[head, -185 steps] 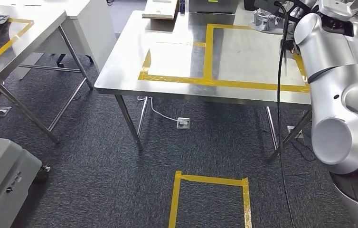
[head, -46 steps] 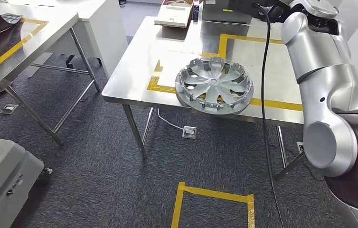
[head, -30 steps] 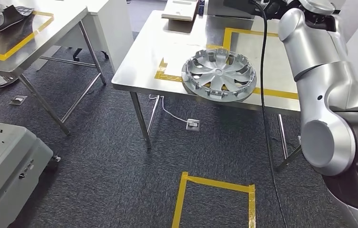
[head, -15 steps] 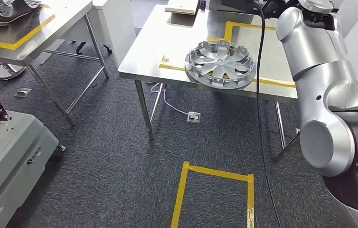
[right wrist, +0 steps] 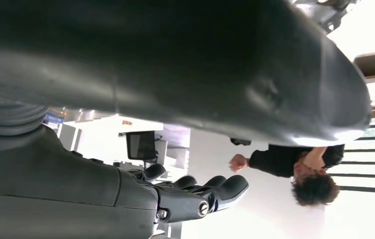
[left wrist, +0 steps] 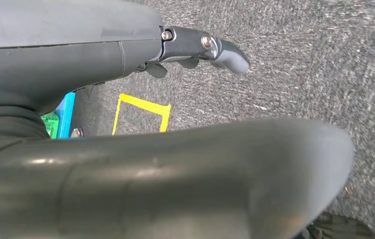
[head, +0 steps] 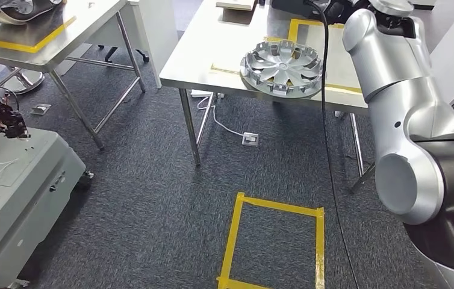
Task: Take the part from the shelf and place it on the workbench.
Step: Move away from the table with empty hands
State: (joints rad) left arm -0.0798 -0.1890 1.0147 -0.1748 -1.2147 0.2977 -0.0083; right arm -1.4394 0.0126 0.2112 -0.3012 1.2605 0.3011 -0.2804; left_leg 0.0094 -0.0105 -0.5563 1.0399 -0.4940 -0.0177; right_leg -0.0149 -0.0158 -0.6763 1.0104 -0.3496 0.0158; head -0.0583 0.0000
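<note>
The silver hubcap lies flat, spoked face up, on the steel tabletop at the far side of the scene, close to that tabletop's near edge and partly over a line of yellow tape that marks out a rectangle on the surface. No hand touches it. Just right of the hubcap the robot's silver right arm rises from the near right corner towards the far end of the tabletop, with a black cable hanging down beside it. In the right wrist view the right hand holds nothing, its dark fingers extended side by side and slightly curved, and beyond it a person in a dark top stands against a bright background (the view is upside down). The left hand hangs over grey carpet, its fingers loosely apart and holding nothing, with a yellow tape square on the floor beyond it. In the head view another yellow tape outline lies on the carpet near the robot, a second steel tabletop with its own yellow tape stands at the far left carrying a dark moulded part, and a grey wheeled cart sits at the near left.
</note>
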